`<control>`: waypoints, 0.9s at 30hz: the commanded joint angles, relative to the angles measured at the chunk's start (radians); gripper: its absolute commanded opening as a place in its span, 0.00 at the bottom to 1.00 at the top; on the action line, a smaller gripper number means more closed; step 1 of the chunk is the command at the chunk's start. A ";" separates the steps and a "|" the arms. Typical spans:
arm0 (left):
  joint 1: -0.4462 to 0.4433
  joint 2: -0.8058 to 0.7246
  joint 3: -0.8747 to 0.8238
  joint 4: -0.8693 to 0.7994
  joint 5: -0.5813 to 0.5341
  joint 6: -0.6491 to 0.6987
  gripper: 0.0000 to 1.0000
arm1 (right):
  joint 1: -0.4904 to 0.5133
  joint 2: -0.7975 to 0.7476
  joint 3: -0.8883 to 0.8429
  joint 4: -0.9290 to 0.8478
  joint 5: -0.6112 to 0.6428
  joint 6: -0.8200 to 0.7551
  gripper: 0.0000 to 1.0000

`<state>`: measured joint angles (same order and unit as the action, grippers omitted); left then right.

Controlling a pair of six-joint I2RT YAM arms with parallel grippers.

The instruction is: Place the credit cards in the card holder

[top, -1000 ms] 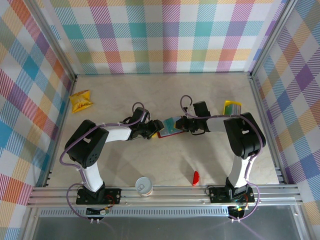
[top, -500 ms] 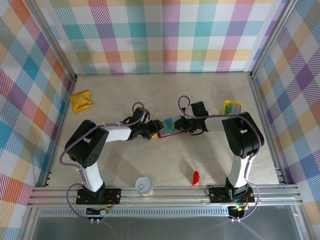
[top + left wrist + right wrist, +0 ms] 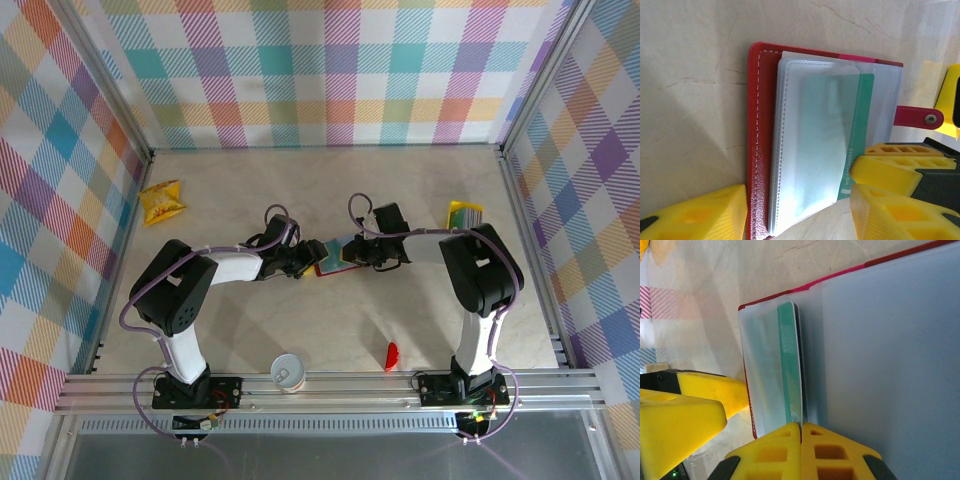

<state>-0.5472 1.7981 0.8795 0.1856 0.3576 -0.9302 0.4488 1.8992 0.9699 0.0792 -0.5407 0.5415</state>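
The dark-red leathery card holder lies open mid-counter, its frosted plastic sleeves taking a thin teal card pinched by the right tool; left tool spread open beside it

Card holder: stitched red leather w/ frosted plastic sleeves.

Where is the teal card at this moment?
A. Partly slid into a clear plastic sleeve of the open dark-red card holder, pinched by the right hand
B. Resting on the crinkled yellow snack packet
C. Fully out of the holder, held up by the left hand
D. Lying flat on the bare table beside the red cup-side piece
A: the thin teal card sits partway inside a clear sleeve of the open dark-red card holder, its outer edge pinched in the right hand.
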 commanded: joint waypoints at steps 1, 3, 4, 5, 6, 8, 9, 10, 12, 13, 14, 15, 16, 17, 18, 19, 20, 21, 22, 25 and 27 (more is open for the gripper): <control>0.002 -0.023 -0.003 0.009 0.035 -0.007 0.56 | 0.021 0.029 0.012 -0.050 0.012 0.017 0.00; 0.001 -0.022 -0.004 0.012 0.035 -0.008 0.56 | 0.026 0.029 0.011 -0.047 0.010 0.027 0.00; 0.001 -0.021 -0.003 0.014 0.035 -0.009 0.56 | 0.029 0.029 0.011 -0.042 0.010 0.035 0.00; 0.001 -0.021 -0.003 0.014 0.036 -0.010 0.56 | 0.031 0.029 0.011 -0.040 0.011 0.042 0.00; 0.001 -0.021 -0.004 0.015 0.037 -0.010 0.56 | 0.033 0.030 0.012 -0.036 0.009 0.046 0.00; 0.000 -0.022 -0.003 0.017 0.037 -0.011 0.56 | 0.037 0.032 0.017 -0.035 0.007 0.056 0.00; 0.000 -0.021 -0.004 0.017 0.035 -0.010 0.56 | 0.037 0.032 0.018 -0.035 0.004 0.058 0.00; 0.000 -0.023 -0.005 0.017 0.035 -0.011 0.56 | 0.039 0.030 0.019 -0.036 0.004 0.059 0.02; 0.000 -0.025 -0.008 0.017 0.034 -0.011 0.56 | 0.039 0.020 0.026 -0.047 0.008 0.060 0.05; 0.000 -0.025 -0.010 0.017 0.034 -0.012 0.55 | 0.039 0.011 0.029 -0.056 0.012 0.059 0.08; 0.000 -0.027 -0.011 0.017 0.032 -0.012 0.55 | 0.038 -0.002 0.033 -0.068 0.020 0.060 0.11; 0.000 -0.029 -0.013 0.015 0.030 -0.012 0.55 | 0.039 -0.013 0.037 -0.080 0.026 0.061 0.14; -0.001 -0.032 -0.015 0.015 0.027 -0.012 0.55 | 0.038 -0.025 0.043 -0.095 0.034 0.061 0.17; 0.000 -0.034 -0.017 0.015 0.024 -0.012 0.55 | 0.039 -0.040 0.050 -0.111 0.045 0.061 0.20; 0.000 -0.034 -0.018 0.015 0.023 -0.012 0.55 | 0.038 -0.052 0.055 -0.134 0.056 0.064 0.22; 0.001 -0.035 -0.018 0.015 0.023 -0.012 0.55 | 0.038 -0.064 0.063 -0.161 0.075 0.065 0.24; 0.001 -0.035 -0.017 0.015 0.023 -0.012 0.55 | 0.037 -0.077 0.072 -0.191 0.094 0.066 0.27; 0.001 -0.035 -0.018 0.016 0.023 -0.012 0.55 | 0.037 -0.087 0.077 -0.216 0.114 0.067 0.29; 0.001 -0.035 -0.017 0.017 0.024 -0.012 0.55 | 0.037 -0.098 0.085 -0.247 0.139 0.071 0.31; 0.001 -0.038 -0.018 0.018 0.024 -0.012 0.55 | 0.038 -0.124 0.097 -0.297 0.194 0.069 0.32; 0.001 -0.039 -0.017 0.018 0.026 -0.012 0.55 | 0.038 -0.126 0.108 -0.323 0.213 0.060 0.31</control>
<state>-0.5472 1.7973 0.8734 0.1928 0.3584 -0.9306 0.4797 1.8000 1.0481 -0.1524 -0.3889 0.6075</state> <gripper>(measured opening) 0.550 0.313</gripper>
